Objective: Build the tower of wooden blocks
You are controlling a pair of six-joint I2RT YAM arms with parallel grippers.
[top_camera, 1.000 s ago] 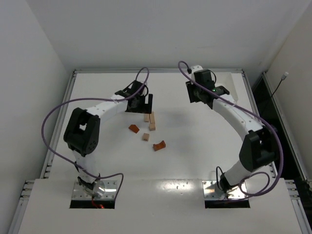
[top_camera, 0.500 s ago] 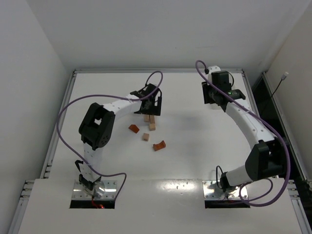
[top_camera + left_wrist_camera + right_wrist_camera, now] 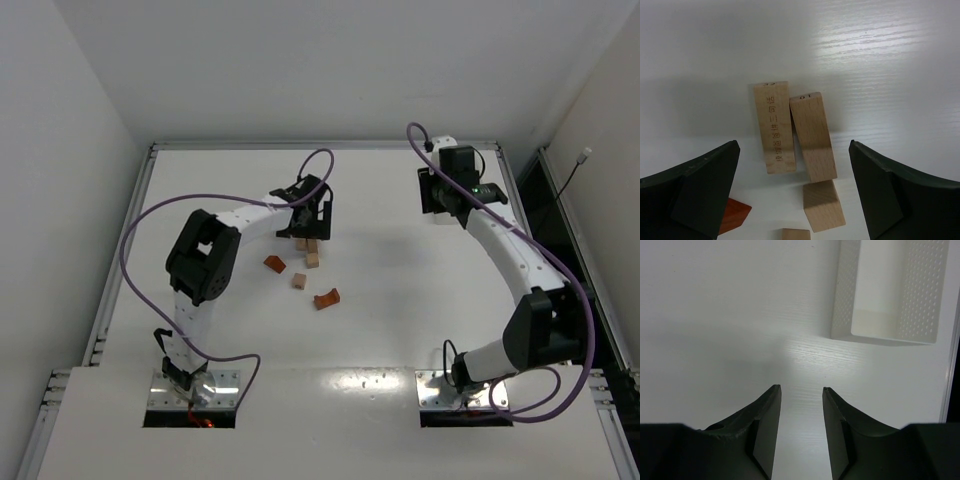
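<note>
Hovering left claw: jaws wide open, holding nothing, straddling two tan bars. No tower yet.
The bars lie touching, the right one slightly skewed, so closing here likely pinches both or twists one out. Just below them in the wrist frame sit a tan cube and an orange piece, close enough for a finger to knock. The rest of the wood blocks lie loose at centre of the desk in the top view, the arch lowest. Right claw is part open and empty over bare desk, with a white box at upper right, cut off by the frame. Hard to make out: claw height above the bars, the orange piece (half hidden), and the bars in the top view, which the claw covers.
</note>
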